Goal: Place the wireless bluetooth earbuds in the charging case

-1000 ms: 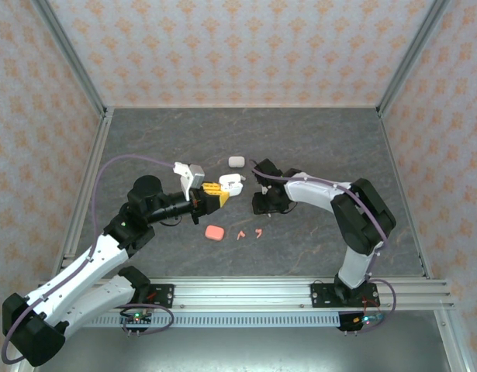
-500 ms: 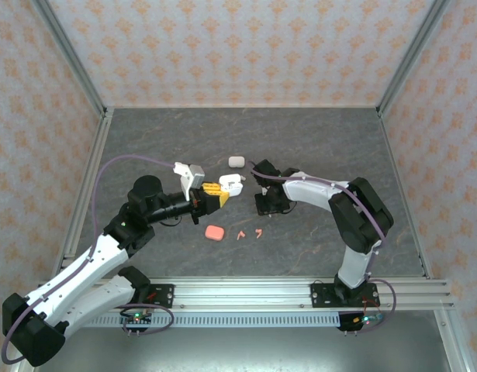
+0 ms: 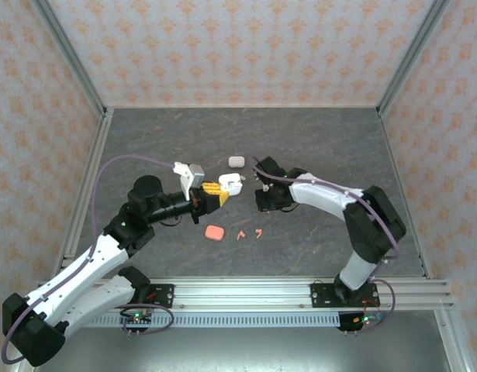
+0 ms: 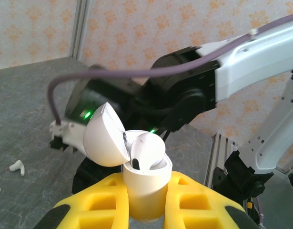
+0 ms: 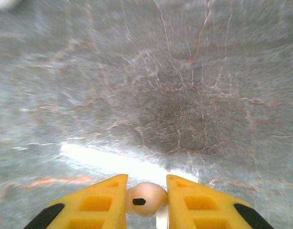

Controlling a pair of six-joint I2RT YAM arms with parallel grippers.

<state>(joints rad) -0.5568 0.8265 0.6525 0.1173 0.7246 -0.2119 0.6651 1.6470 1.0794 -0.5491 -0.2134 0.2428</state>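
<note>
- table [image 3: 316, 147]: grey marbled top, carried all the bits; patterned walls on 3 sides.
- L arm [image 3: 106, 240]: reached fwd & to the right, toward table centre. The left jaws were closed on the open case, with yellow fingers [image 4: 89, 205] clamping its lower body from both sides.
- R arm [image 3: 331, 198]: bent in from the right, wrist pointed down at the table. It sat near the open case on that case's right, not touching it. The right jaws were closed on the gripped earbud, a yellow finger [image 5: 96, 202] on each side.
- open case [image 3: 231, 184]: white, held upright off the table. Lid [image 4: 104, 136] was hinged back to the left in the left wrist view.
- closed white case [image 3: 236, 161]: on the table beyond the open case, apart from it.
- pink case [image 3: 215, 232]: on the table toward the arm bases, apart from both jaws.
- seated earbud [image 4: 147, 150]: white, head standing up out of the open case's well, next to the lid, above the left jaws.
- gripped earbud [image 5: 146, 199]: white, rounded head w/ a small dark spot, pinched between the right jaws' tips. Couldn't tell if it touched the table.
- coral earbud [image 3: 241, 233] & second coral earbud [image 3: 259, 231]: side by side on the table, just right of the pink case, near the right jaws but apart from them.
- loose white earbud [image 4: 16, 167]: on the table at far left of the left wrist view, well apart from the left jaws.
</note>
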